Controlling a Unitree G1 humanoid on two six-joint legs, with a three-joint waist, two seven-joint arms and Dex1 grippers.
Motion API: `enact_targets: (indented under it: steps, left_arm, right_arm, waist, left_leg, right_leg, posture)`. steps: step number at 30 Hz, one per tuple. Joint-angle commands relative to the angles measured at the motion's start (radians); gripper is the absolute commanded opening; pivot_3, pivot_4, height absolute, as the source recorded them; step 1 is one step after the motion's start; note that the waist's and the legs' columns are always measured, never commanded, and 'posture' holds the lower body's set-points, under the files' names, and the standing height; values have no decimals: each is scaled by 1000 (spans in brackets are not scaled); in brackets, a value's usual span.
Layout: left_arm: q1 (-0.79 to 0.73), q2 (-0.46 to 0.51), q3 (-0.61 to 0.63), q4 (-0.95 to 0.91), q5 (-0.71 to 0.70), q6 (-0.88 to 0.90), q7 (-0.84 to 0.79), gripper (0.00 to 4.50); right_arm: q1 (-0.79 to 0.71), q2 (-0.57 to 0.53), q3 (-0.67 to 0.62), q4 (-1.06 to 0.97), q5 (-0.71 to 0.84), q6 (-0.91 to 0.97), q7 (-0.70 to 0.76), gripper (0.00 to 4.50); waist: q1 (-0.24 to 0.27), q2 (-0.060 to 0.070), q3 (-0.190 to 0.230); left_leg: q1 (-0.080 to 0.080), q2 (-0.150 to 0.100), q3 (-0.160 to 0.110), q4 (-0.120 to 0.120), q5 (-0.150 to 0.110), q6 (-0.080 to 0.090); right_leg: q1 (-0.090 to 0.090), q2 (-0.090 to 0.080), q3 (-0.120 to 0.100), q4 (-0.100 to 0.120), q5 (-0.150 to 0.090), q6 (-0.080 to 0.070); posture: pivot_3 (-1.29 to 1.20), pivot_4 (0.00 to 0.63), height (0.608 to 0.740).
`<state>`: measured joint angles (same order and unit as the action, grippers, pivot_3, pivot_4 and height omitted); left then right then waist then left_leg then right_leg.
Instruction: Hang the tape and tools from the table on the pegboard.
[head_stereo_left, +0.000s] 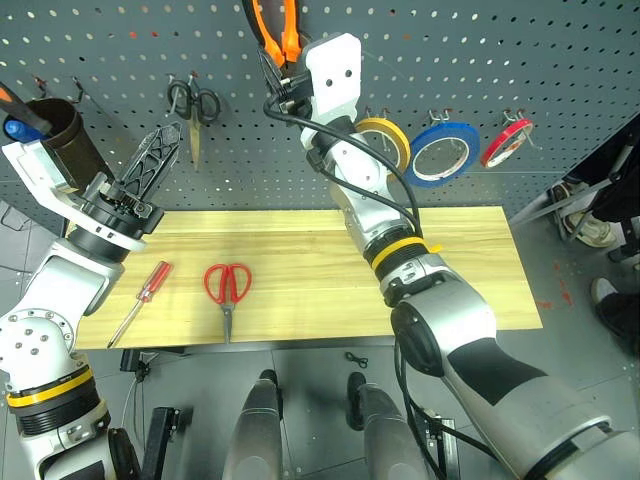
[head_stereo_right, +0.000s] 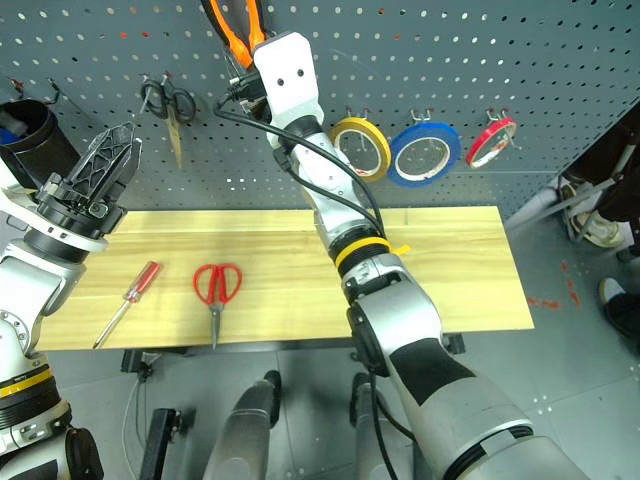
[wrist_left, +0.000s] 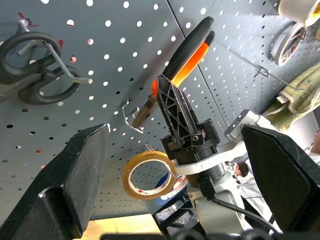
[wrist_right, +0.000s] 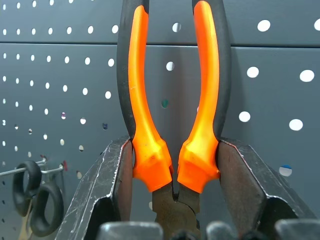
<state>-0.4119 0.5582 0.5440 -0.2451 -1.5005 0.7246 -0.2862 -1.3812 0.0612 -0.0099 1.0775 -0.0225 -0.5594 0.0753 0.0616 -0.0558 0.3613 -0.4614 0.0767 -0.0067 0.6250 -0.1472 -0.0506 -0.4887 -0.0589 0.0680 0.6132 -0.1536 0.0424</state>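
The orange-and-black pliers (wrist_right: 172, 100) are clamped in the right pincer (wrist_right: 175, 170) just above the pivot, handles pointing up along the pegboard (head_stereo_left: 500, 60) and the nose toward the wrist. A bare hook (wrist_left: 131, 119) is seen right beside the pliers' nose in the left wrist view; whether the two touch cannot be told, and this closeness is judged the relation on which hanging turns. The left pincer (head_stereo_left: 150, 160) is held with fingers wide apart and empty, above the bench (head_stereo_left: 470, 260). The blue tape (head_stereo_left: 440, 152) already hangs on the pegboard; the red scissors (head_stereo_left: 227, 288) and screwdriver (head_stereo_left: 140, 302) lie on the bench, nearer the left arm.
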Motion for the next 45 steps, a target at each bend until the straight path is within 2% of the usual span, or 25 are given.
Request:
enact_targets:
  steps: [1,11,13,17,19,23,26,29,31,33,38,45]
  left_arm:
    - [3,14,18,-39,-28,-13,-2,4500]
    - [5,25,20,-30,-31,-12,-2,4500]
    - [7,23,17,-25,-25,-12,-9,4500]
    - [34,30,4,-24,6,0,-31,4500]
    - [84,53,-12,-32,55,14,-60,4500]
    - [215,100,-47,-43,219,1,-97,4500]
    - [334,144,-139,-71,421,-9,-97,4500]
    - [396,157,-236,-73,599,-34,-63,4500]
    - [381,109,-304,-61,694,-24,27,4500]
    - [363,59,-364,-40,791,-32,97,4500]
    - [358,-55,-399,-44,923,1,233,4500]
    - [392,-94,-397,-77,989,68,257,4500]
  right_arm:
    - [-7,-13,0,44,-30,-29,-48,2130]
    - [14,6,-12,87,-25,16,-26,2130]
    - [35,1,-8,69,-23,16,-5,3150]
    - [114,-27,7,-40,-16,33,77,4484]
    - [194,-53,32,-175,-12,87,162,4484]
    - [419,-139,80,-609,44,379,341,4484]
    - [591,-252,102,-969,164,687,482,4484]
    - [702,-340,114,-1193,292,952,575,4484]
    - [784,-419,115,-1268,355,1033,655,4484]
    - [843,-486,118,-1303,387,1048,737,4484]
    - [886,-576,133,-1304,402,1021,855,4484]
    - [851,-599,146,-1281,399,998,906,4484]
  waist:
    - [4,0,0]
    - [2,0,0]
    - [3,0,0]
    - [3,0,0]
    - [2,0,0]
    - [4,1,0]
    - [2,2,0]
    - [0,4,1]
    - [-1,4,1]
    - [1,4,1]
    - [-20,4,1]
    - [-44,5,4]
  left_leg:
    - [0,0,0,0,0,0]
    - [-1,0,0,0,0,-1]
    - [-1,0,0,0,1,-1]
    - [0,0,0,0,1,-1]
    - [0,0,0,0,1,-1]
    - [-1,0,0,-1,1,-1]
    - [-1,0,0,-1,1,-2]
    - [0,0,0,-1,1,-2]
    - [1,1,0,-1,1,-2]
    - [2,1,0,0,1,-1]
    - [1,0,1,4,1,-1]
    - [2,0,0,3,1,-1]
  right_leg:
    - [0,0,0,0,0,0]
    - [-1,0,0,0,1,-1]
    - [0,0,0,0,1,-1]
    - [0,0,0,0,1,-1]
    - [0,0,0,0,1,-1]
    - [0,0,0,0,0,-1]
    - [-1,0,0,1,0,-1]
    - [-1,0,0,1,0,-1]
    - [-1,1,0,2,-5,3]
    - [-1,1,0,2,-8,-1]
    - [1,0,2,2,-7,1]
    - [0,1,3,5,-5,6]
  posture:
    - [248,310,740]
    - [247,309,740]
    - [240,309,740]
    - [230,305,740]
    - [218,306,740]
    - [203,321,740]
    - [185,341,740]
    - [165,354,740]
    - [139,366,740]
    - [119,377,740]
    - [79,397,740]
    - [50,432,740]
